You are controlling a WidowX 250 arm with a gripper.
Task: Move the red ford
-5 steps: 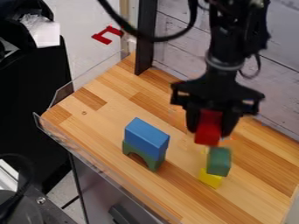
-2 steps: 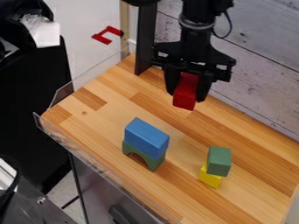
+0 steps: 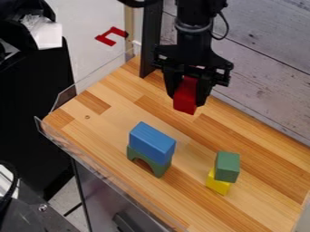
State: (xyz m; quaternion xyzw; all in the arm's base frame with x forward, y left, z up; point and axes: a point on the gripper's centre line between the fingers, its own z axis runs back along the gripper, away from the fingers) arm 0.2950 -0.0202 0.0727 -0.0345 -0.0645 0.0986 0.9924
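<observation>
My black gripper [image 3: 186,97] hangs over the back part of the wooden table, pointing down, and is shut on a red block [image 3: 185,96]. The block stands out below the fingertips, with a finger on each of its left and right sides. It is above and behind the blue block, a little to the right of it; its exact height over the wood I cannot tell.
A blue block [image 3: 151,142] lies on a green arch [image 3: 158,169] near the middle. To the right, a green block [image 3: 227,166] rests on a yellow block [image 3: 217,183]. A dark post [image 3: 151,41] and whitewashed wall [image 3: 266,59] border the back; a clear rim edges the left.
The gripper has moved left and toward the back with the red block, away from the green and yellow stack, shifting slightly further left most recently. The other blocks have stayed put.
</observation>
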